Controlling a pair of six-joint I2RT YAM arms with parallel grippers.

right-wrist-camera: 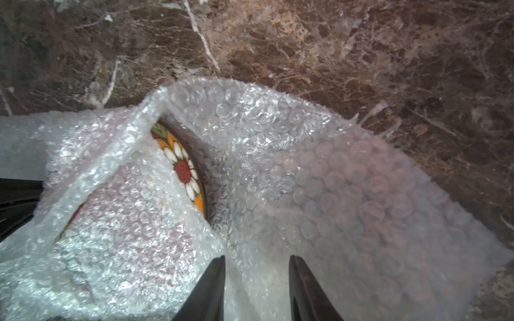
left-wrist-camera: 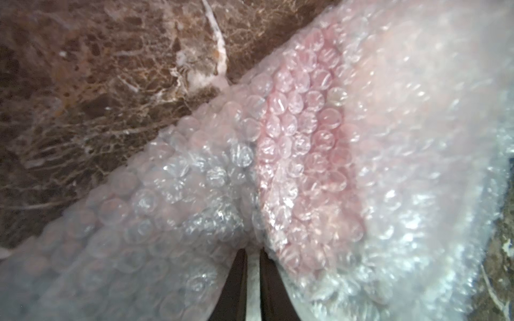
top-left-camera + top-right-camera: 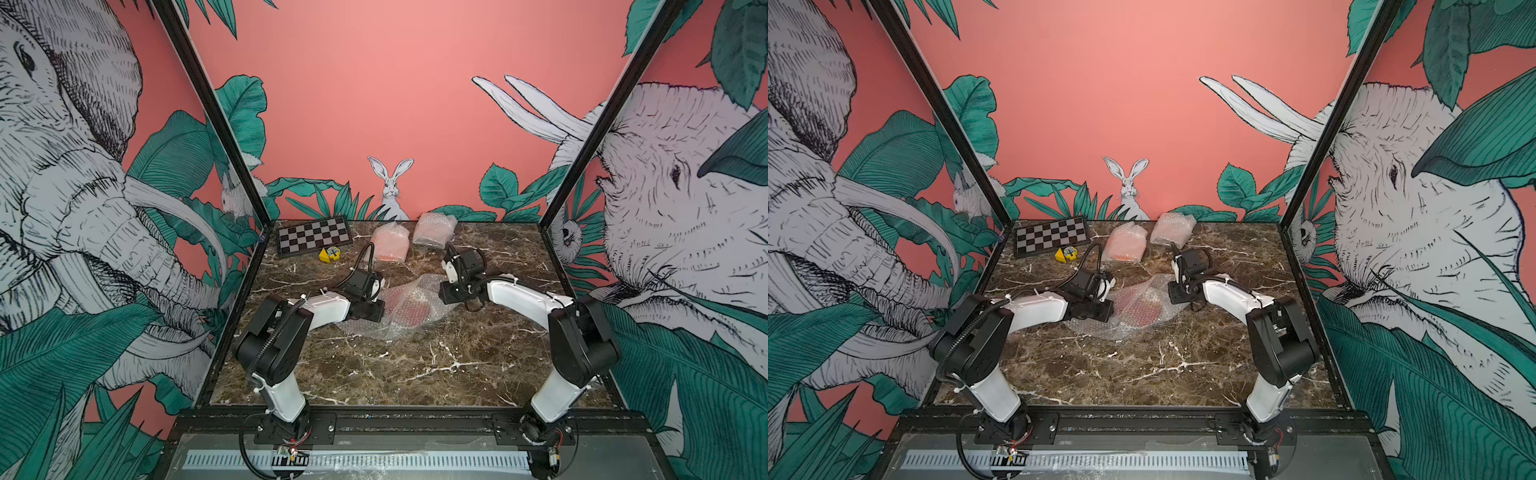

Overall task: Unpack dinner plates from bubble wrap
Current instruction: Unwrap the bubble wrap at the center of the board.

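- left gripper [image 2: 253,251] clenched on one edge of the bubble wrap [image 3: 409,309], likely anchoring it on the worktop [image 3: 415,365]
- right gripper [image 1: 257,258] parted astride the opposite flap — apparently ready to peel
- red flowered plate [image 1: 183,166] peeks out, half-wrapped; two bundles [image 3: 388,245] [image 3: 434,232] wait behind

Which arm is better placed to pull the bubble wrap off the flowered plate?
Right, probably. The right gripper is open, close to the bare rim of the plate, with loose bubble wrap before its fingers. The left gripper is shut on the bubble wrap, holding it.
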